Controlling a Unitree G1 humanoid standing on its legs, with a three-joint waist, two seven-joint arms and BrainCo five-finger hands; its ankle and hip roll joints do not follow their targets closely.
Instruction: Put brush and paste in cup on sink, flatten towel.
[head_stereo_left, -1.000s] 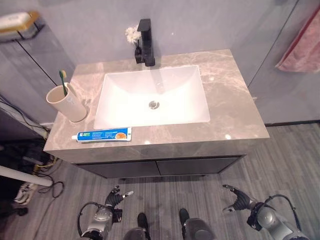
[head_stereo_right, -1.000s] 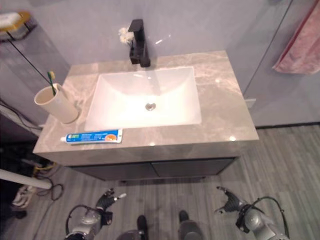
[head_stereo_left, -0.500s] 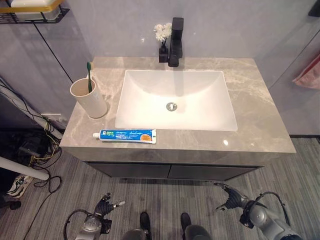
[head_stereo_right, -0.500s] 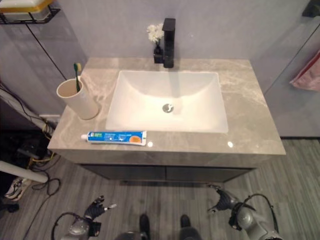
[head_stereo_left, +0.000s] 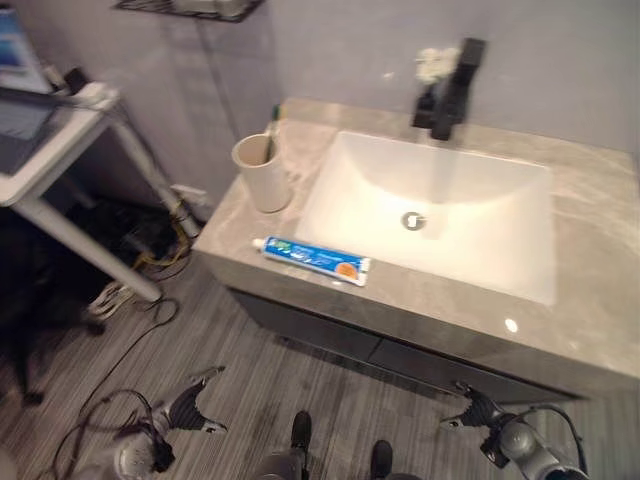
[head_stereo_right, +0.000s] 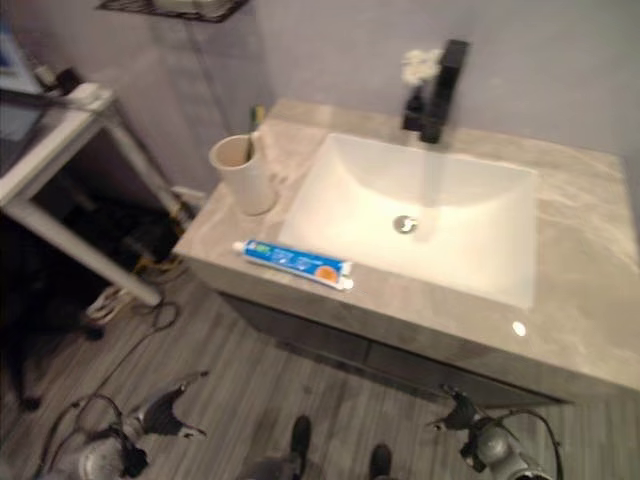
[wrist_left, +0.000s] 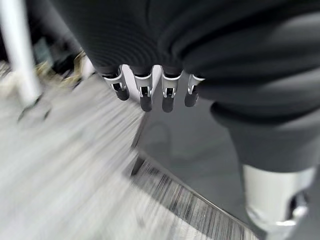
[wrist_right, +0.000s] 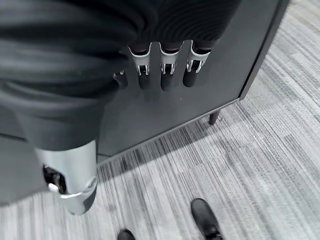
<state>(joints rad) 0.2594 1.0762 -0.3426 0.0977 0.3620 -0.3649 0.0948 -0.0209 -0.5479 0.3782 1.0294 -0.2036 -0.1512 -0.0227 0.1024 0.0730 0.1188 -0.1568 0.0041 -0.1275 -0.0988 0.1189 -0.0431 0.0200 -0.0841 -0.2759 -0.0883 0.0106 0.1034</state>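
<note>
A beige cup stands on the grey stone counter left of the white basin, with a green-handled toothbrush upright in it. The blue toothpaste tube lies flat along the counter's front edge, just right of the cup. Both hands hang low in front of the cabinet, far below the counter. My left hand is open and empty, its fingers relaxed. My right hand is open too, its fingers pointing at the dark cabinet front.
A black faucet and a small white flower vase stand behind the basin. A dark cabinet sits under the counter. A white table stands at the left, with cables on the floor beneath it.
The camera has swung left, so the sink now sits to the right and the pink towel has left the picture. Both hands still hang low and empty.
</note>
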